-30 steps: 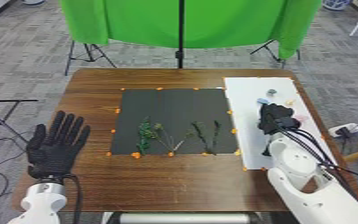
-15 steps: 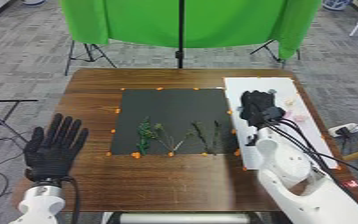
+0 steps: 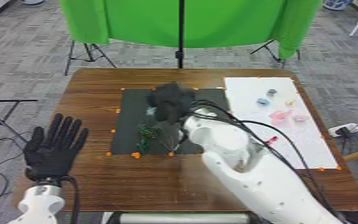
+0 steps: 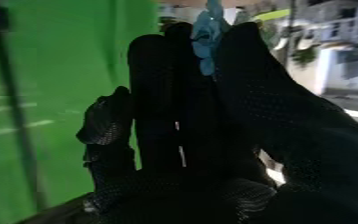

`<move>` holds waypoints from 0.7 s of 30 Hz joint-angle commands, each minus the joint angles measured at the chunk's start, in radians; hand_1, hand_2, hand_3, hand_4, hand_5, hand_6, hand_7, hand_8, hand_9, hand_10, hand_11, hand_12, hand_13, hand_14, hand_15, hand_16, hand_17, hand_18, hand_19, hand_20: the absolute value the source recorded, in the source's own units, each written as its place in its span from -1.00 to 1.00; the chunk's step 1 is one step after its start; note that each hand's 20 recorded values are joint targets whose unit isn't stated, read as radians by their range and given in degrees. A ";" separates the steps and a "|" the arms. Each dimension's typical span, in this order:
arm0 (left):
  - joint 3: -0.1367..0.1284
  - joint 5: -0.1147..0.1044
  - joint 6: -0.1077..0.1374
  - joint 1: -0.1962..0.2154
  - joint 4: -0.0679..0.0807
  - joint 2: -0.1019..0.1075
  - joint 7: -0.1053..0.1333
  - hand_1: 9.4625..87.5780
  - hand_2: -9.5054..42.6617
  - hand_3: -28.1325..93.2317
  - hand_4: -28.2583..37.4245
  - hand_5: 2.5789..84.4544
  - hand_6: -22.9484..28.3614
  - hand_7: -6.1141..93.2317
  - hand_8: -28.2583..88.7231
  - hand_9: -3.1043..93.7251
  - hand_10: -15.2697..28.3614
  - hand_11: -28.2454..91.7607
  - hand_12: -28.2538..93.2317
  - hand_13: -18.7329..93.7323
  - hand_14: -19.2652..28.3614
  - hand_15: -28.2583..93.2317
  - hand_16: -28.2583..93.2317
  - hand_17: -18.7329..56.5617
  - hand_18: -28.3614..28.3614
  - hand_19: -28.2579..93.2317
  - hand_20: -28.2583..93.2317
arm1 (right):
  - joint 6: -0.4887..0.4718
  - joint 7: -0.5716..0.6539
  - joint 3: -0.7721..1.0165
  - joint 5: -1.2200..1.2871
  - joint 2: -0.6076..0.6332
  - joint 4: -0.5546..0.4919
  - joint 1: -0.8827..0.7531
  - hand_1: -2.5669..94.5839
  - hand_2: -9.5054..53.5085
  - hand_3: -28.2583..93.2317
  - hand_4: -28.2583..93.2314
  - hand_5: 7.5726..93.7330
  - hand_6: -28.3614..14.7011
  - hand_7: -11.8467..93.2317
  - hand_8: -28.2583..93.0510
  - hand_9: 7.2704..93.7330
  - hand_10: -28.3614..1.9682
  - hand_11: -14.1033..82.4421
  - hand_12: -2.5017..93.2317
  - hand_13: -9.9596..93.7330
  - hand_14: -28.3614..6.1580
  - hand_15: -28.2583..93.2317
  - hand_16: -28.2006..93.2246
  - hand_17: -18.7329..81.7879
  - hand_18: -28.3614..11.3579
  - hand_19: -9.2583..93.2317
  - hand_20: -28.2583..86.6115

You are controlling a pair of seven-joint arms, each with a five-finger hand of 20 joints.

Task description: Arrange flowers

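The right robot hand (image 3: 171,102) is a dark smear over the black mat (image 3: 135,107) in the middle of the desk (image 3: 95,192), so its outline is hard to make out there. Its white arm slants across from the near right and hides the mat's near right corner, along with whatever lies beneath, and the near left corner of the white sheet (image 3: 246,90). Seen from the wrist, the glove covers the lower part of the blue flower (image 4: 206,42); I can't tell how far its stem runs down.

What does show of that flower is pale and dusty, with small petals clustered one above another in a narrow upright spray. It sits up at the fingertips, pinched between thumb and fingers, above the black mat. Over by the desk's left edge, the left robot hand (image 3: 55,152) has its fingers straight and a little spread.

Green sprigs (image 3: 144,137) lie on the mat towards the desk's near edge, partly behind the arm. Along the desk's right side, the white sheet bears pink flowers (image 3: 279,116).
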 commanded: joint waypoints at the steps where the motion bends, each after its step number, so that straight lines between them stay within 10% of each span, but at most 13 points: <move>1: 0.027 -0.001 -0.004 -0.052 0.021 0.032 -0.022 -0.46 -0.11 0.73 -1.00 0.03 0.25 -0.69 -0.67 -0.14 0.37 -0.25 -0.39 -0.18 0.43 -0.08 -0.64 -0.68 0.45 -0.01 -0.35 | -0.006 0.026 -0.068 -0.040 -0.134 0.079 -0.032 0.21 -1.00 0.72 -1.00 0.19 0.22 -0.01 -0.66 0.40 0.03 -0.20 -0.25 0.25 -0.02 0.46 0.01 -0.04 -0.72 0.95 0.28; 13: 0.032 0.003 0.007 -0.067 0.021 0.051 -0.074 -0.46 -0.11 0.73 -1.00 0.03 0.25 -0.69 -0.67 -0.14 0.37 -0.26 -0.40 -0.18 0.43 -0.08 -0.64 -0.68 0.46 -0.01 -0.36 | -0.014 0.078 -0.089 -0.138 -0.213 0.149 -0.082 0.19 -1.00 0.75 -1.00 0.14 0.23 -0.03 -0.87 0.32 -0.02 -0.10 -0.34 0.23 -0.03 0.47 0.00 -0.04 -0.73 0.94 0.27; 21: 0.028 -0.002 -0.004 -0.059 0.023 0.044 -0.069 -0.46 -0.11 0.73 -1.00 0.03 0.25 -0.69 -0.67 -0.14 0.37 -0.26 -0.40 -0.18 0.44 -0.08 -0.64 -0.68 0.46 -0.01 -0.35 | -0.006 0.121 -0.072 -0.116 -0.217 0.155 -0.081 0.16 -1.00 0.78 -1.00 0.08 0.15 -0.28 -0.82 0.22 -0.16 -0.02 -0.54 0.19 -0.09 0.50 -0.03 -0.05 -0.75 0.94 0.27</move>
